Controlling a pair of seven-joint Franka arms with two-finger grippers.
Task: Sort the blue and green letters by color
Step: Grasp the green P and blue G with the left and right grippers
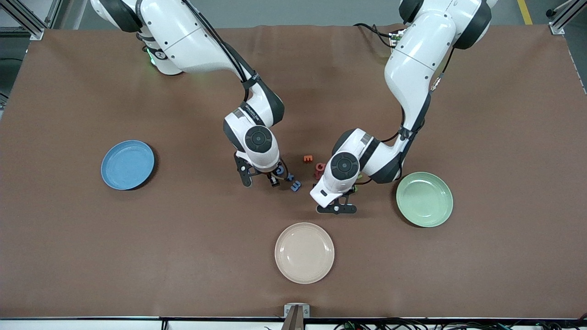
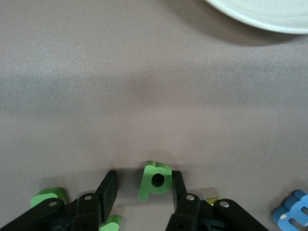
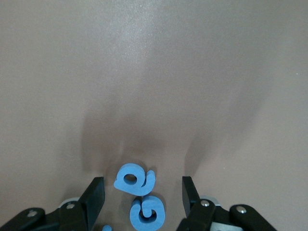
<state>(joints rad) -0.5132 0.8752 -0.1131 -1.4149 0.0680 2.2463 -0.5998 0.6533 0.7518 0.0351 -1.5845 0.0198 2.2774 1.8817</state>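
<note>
1. Plainly, little of the sorting is done, to judge by the front view. The round blue plate toward the right arm's end of the table, the round pale green plate toward the left arm's end, and the round beige plate nearest the camera all lie bare. The foam letters sit clustered mid-table between the arms: a blue foam number-like piece, a small orange foam letter and a red foam letter show; others are hidden under the wrists. The right gripper and left gripper are both down at this cluster.

2. Left wrist view: the jaws stand apart around a leaf-green foam letter with a round hole; one finger touches or nearly touches it, the other stands clear, so no firm grip shows. Two more green pieces lie beside the jaws, and a blue piece farther off.

3. Right wrist view: the jaws stand apart over two blue foam letters, one curled and one G-shaped, touching each other on the table, neither gripped.

4. My judgement: the first picks are under way; all eight letters remain to be moved.
</note>
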